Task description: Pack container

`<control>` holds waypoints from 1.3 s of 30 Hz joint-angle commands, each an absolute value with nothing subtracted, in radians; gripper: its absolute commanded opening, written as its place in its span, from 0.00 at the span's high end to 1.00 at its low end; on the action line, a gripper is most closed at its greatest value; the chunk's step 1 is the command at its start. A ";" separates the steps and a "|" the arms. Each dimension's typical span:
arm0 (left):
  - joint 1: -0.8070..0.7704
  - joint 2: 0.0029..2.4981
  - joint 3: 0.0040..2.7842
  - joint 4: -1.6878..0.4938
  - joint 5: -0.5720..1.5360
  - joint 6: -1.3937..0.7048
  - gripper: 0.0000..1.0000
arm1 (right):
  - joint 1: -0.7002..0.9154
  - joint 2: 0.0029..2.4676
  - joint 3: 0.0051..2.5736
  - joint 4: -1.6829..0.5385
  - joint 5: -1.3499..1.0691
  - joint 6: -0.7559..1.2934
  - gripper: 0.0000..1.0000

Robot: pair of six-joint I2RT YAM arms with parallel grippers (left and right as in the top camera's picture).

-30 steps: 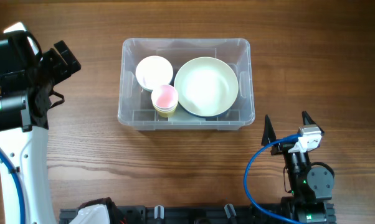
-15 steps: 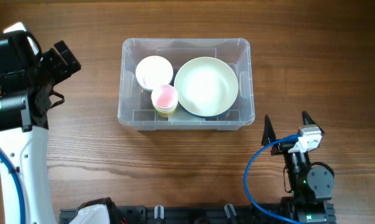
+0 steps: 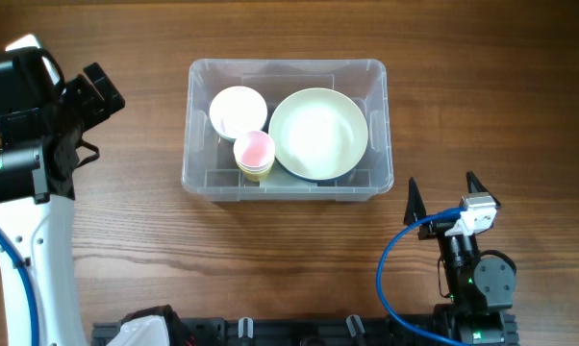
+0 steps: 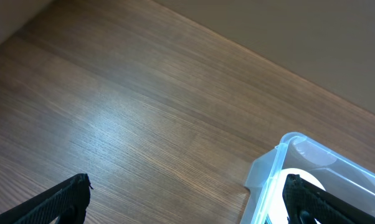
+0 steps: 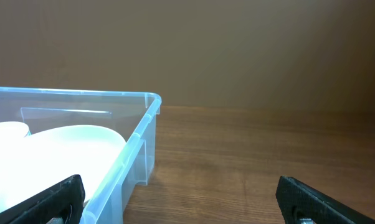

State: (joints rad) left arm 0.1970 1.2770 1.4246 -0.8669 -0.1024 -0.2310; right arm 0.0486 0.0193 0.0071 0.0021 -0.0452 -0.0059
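The container (image 3: 284, 66) sits on the table (image 3: 270, 259) with its long axis running left to right. Everything else is placed from it. Inside it, a small white bowl (image 3: 238, 110) sits at the left end and a large pale bowl (image 3: 318, 133) fills the right half. A pink cup (image 3: 254, 150) is nested on a yellow one between them, against the near wall.

The right claw (image 3: 441, 188) hangs just off the container's near right corner, its fingers spread wide and holding nothing. Its wrist view looks along that corner, so the container lies ahead of it and to its left. The left claw (image 4: 186, 186) is well apart from the container's left end, also spread open and empty. Its wrist view catches only the container's far left corner at the lower right, so the container lies off to its right.

The right arm is the nearer of the two. I see nothing loose outside the container to bring in, so the packing looks complete or close to it. If the container itself must be handled, the right arm has the short reach to the near right corner, and the left arm would have to cross open wood to reach the left end
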 commanded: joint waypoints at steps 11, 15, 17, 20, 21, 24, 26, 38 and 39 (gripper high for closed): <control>0.183 1.068 1.433 -0.903 -0.087 -0.247 0.00 | 0.043 0.005 0.005 0.002 -0.061 -0.020 0.00; 0.128 0.895 1.433 -0.903 -0.087 -0.247 0.00 | 0.043 0.005 0.005 0.002 -0.061 -0.020 0.00; 0.109 0.818 1.433 -0.903 -0.094 -0.240 0.00 | 0.043 0.005 0.005 0.002 -0.061 -0.020 0.00; 0.080 0.685 1.433 -0.908 -0.097 -0.241 0.00 | 0.043 0.005 0.005 0.002 -0.061 -0.020 0.00; 0.069 0.646 1.433 -0.920 -0.097 -0.241 0.00 | 0.043 0.005 0.005 0.002 -0.061 -0.020 0.00; 0.034 0.531 1.430 -0.989 -0.097 -0.241 0.00 | 0.043 0.005 0.005 0.002 -0.061 -0.019 0.00; 0.014 0.458 1.414 -1.044 -0.097 -0.244 0.00 | 0.043 0.005 0.005 0.002 -0.061 -0.020 0.00; -0.015 0.086 1.010 -1.109 -0.093 -0.334 0.00 | 0.043 0.005 0.005 0.002 -0.061 -0.020 0.00; -0.015 0.058 0.931 -1.080 -0.093 -0.358 0.00 | 0.043 0.005 0.005 0.002 -0.061 -0.019 0.00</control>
